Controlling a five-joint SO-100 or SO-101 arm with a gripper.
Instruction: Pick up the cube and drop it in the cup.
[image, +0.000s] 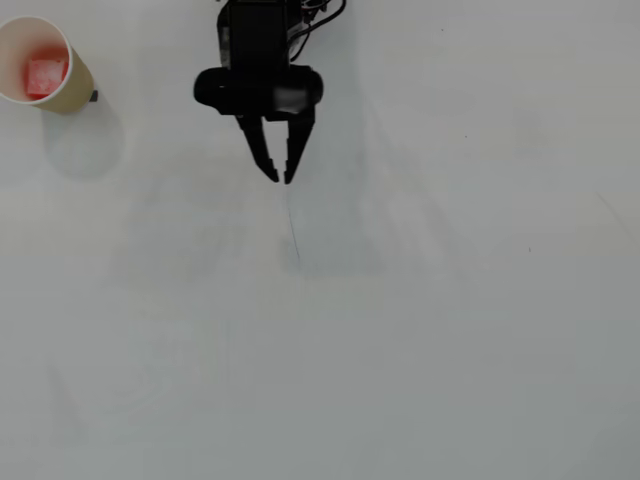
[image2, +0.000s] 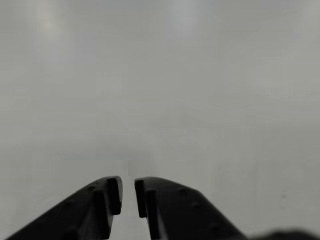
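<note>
The cube (image: 45, 74) is sitting inside the cup (image: 75, 92) at the table's (image: 420, 330) far-left corner in the overhead view. It looks light, stiff and rough-sided, easy to pinch across flat faces. The gripper (image: 281, 178) is hanging empty, jaws nearly closed.

No text, label, brand, number or sign can be read in either view. The cup (image: 62, 88) at the far left corner of the table (image: 400, 330) has a plain outer wall in the overhead view. The black housing of the gripper (image: 282, 178) carries no legible marking in the overhead view, and its fingers (image2: 165, 210) show only blank surfaces in the wrist view.
</note>
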